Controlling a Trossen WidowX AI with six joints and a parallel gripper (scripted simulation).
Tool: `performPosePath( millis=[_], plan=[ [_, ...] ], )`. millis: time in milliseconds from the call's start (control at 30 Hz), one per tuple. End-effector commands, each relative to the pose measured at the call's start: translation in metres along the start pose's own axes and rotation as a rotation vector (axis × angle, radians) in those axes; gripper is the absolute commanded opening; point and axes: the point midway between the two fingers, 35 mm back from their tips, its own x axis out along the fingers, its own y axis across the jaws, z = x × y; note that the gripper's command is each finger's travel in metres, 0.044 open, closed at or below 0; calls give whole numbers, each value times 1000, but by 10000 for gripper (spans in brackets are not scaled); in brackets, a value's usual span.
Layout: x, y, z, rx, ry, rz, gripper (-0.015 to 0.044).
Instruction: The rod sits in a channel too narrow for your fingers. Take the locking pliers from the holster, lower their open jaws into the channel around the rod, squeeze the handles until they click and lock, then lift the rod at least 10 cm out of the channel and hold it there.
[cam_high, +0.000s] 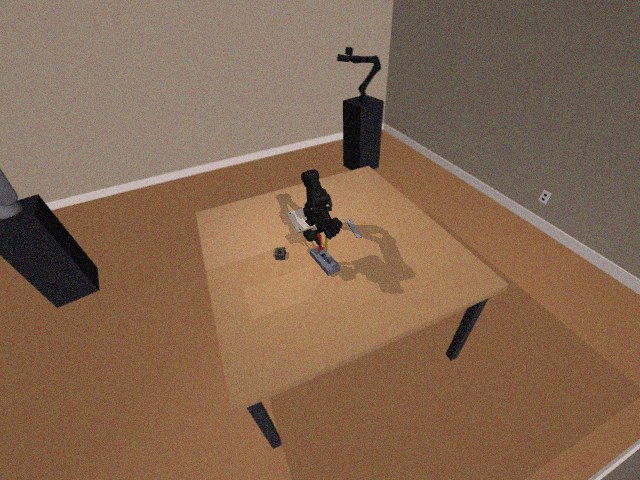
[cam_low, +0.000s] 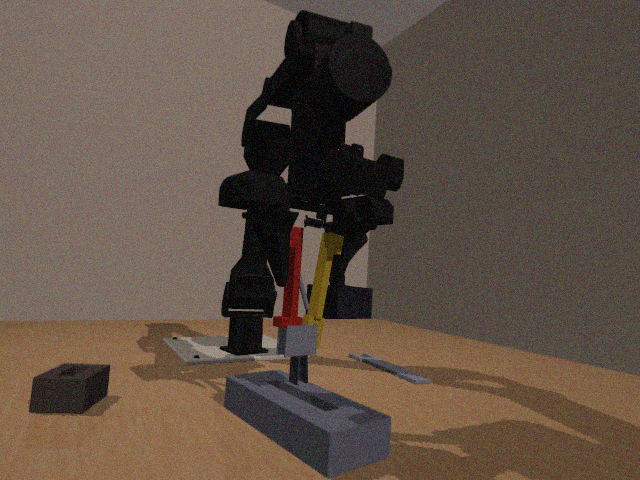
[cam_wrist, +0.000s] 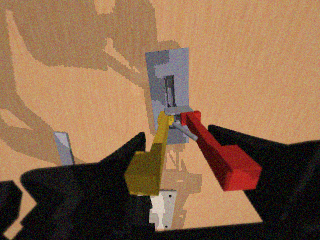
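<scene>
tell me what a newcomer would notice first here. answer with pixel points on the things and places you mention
The bright red and yellow handles of the pliers (cam_low: 301, 341) (cam_wrist: 179, 109) would likely catch the eye first, upright over the slotted grey block (cam_high: 325, 262) (cam_low: 330, 428) (cam_wrist: 179, 65). Next comes the black arm (cam_high: 317, 198) (cam_low: 317, 129) looming above them. A small dark block (cam_high: 279, 253) (cam_low: 59, 390) sits off to one side.

From here the arm (cam_high: 316, 198) (cam_low: 317, 139) looks matte black, chunky-jointed, with a big round disc-like housing (cam_low: 360, 67) up top.
</scene>
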Motion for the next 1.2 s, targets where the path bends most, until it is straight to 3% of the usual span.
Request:
performPosePath(
  millis=[0, 1167],
  plan=[
    [0, 0, 0, 2, -3, 1, 316],
    [33, 1, -2, 2, -3, 1, 316]
  ],
)
